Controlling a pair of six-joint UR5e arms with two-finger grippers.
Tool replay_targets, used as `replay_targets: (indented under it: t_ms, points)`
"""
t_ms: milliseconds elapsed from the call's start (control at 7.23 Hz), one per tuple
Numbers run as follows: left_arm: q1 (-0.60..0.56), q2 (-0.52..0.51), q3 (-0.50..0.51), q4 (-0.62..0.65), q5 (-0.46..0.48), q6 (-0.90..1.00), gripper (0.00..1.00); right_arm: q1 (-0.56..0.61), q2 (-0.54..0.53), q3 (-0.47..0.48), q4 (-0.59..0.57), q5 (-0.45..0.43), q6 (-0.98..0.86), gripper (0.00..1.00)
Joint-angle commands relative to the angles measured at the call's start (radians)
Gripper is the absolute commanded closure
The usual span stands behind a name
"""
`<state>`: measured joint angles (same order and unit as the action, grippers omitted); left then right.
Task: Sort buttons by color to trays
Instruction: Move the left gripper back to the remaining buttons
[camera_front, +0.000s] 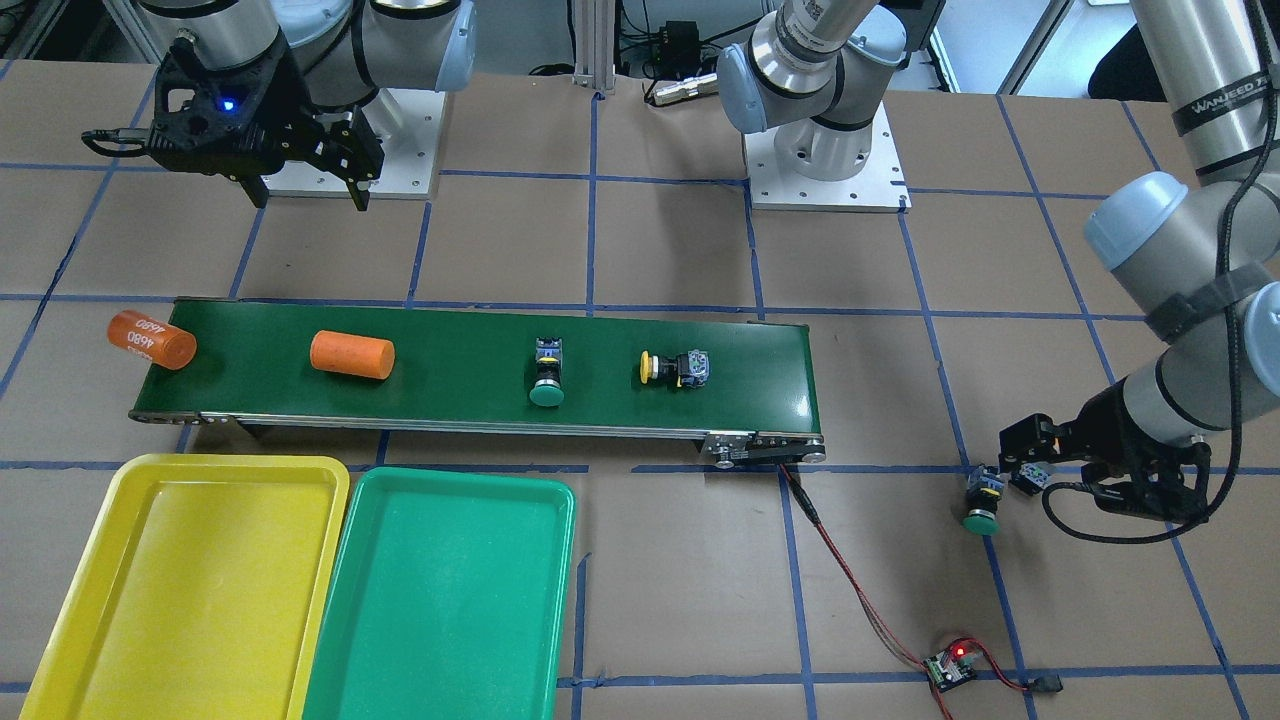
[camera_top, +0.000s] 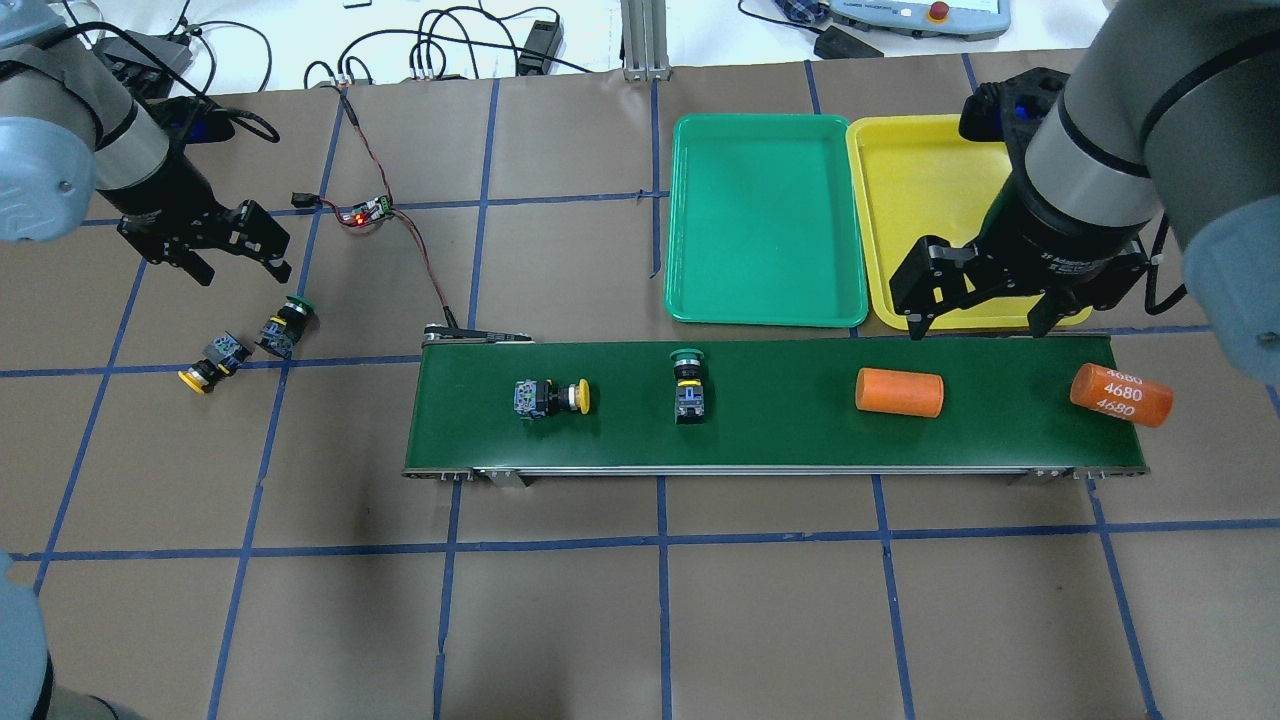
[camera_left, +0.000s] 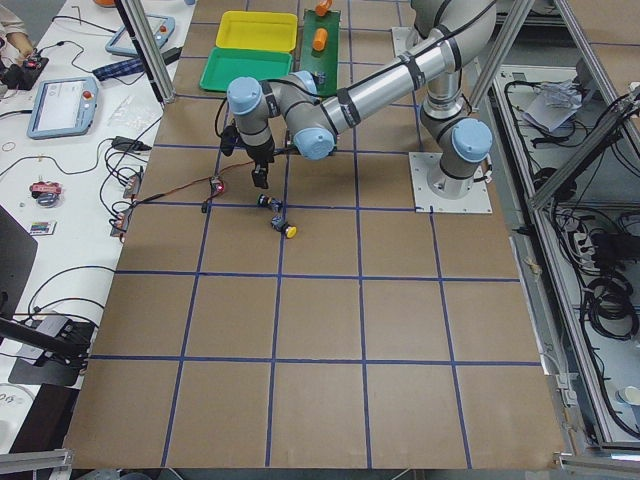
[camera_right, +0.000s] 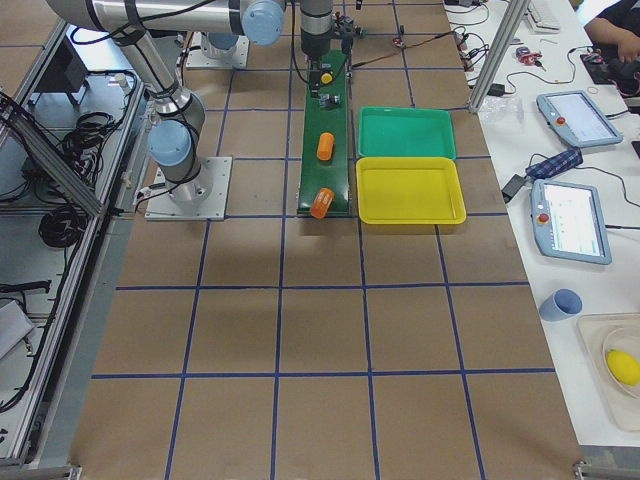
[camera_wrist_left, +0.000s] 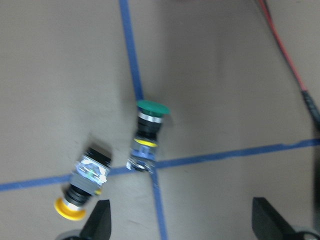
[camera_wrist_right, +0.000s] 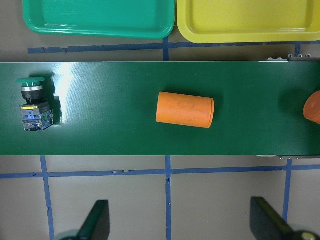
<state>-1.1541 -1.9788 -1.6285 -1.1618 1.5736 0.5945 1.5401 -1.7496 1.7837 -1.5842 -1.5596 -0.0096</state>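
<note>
Overhead: green tray (camera_top: 765, 220) and yellow tray (camera_top: 920, 180) sit edge to edge at upper right, behind the conveyor belt (camera_top: 790, 430), which carries a yellow button (camera_top: 550, 397) and a green button (camera_top: 687, 385), well apart. The right gripper (camera_top: 978, 325) gapes wide over the belt's far edge. The left gripper (camera_top: 245, 272) gapes wide near a loose green button (camera_top: 283, 328) and a loose yellow button (camera_top: 212, 363) at far left.

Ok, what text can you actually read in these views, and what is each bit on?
"4680", printed twice: on the orange cylinder at the conveyor belt's end, near the right gripper.
"WANJEED", roughly, with the end cut off: on the black strap around the left arm.
White print on the right gripper's wrist: too small to read.
Nothing else is legible.
</note>
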Motion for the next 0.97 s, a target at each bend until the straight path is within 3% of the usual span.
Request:
replay_targets:
  t_ms: [0,277,553,691,830]
  points:
    - [0.007,-0.055,-0.045,0.048,0.009,0.115,0.00,0.000,0.004,0.000,-0.003,0.003,0.000,0.00]
    - [-0.003,-0.066,-0.140,0.245,0.041,0.133,0.00,0.002,0.019,0.003,-0.036,0.006,0.011,0.00]
    - [-0.007,-0.072,-0.175,0.251,0.045,0.130,0.00,0.003,0.061,0.008,-0.051,0.006,0.013,0.00]
    - [-0.018,-0.074,-0.171,0.254,0.045,0.128,0.32,0.008,0.083,0.009,-0.065,0.010,0.014,0.00]
    - [-0.027,-0.075,-0.175,0.255,0.043,0.122,0.42,0.009,0.120,0.011,-0.094,0.071,0.028,0.00]
